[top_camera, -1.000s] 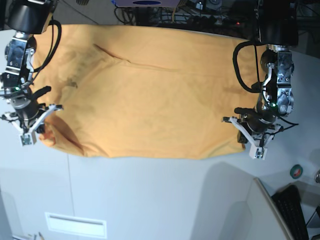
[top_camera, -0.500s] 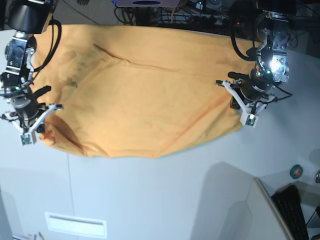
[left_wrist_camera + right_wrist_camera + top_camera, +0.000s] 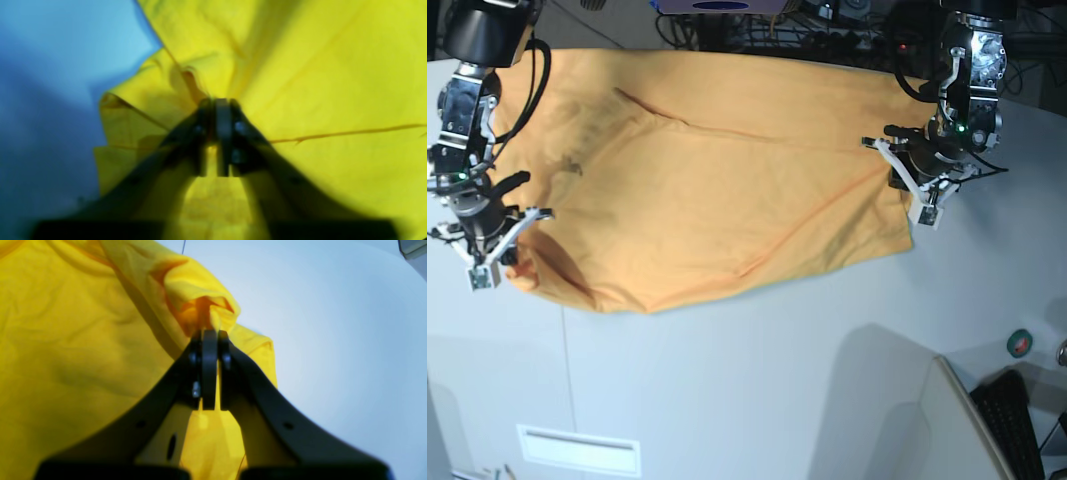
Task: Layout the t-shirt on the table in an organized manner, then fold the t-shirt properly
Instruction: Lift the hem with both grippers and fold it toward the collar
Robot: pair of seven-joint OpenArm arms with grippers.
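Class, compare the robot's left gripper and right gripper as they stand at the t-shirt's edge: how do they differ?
The left gripper sits at the side edge of the t-shirt; the right gripper sits at a near corner. The left wrist view is blurred, its grip unclear; the right wrist view shows the right gripper pinching a bunched fold. Both are at the shirt's edge above the table.

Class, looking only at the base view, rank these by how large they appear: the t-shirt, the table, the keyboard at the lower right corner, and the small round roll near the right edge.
1. the table
2. the t-shirt
3. the keyboard, partly cut off by the frame, so its full size is unsure
4. the small round roll
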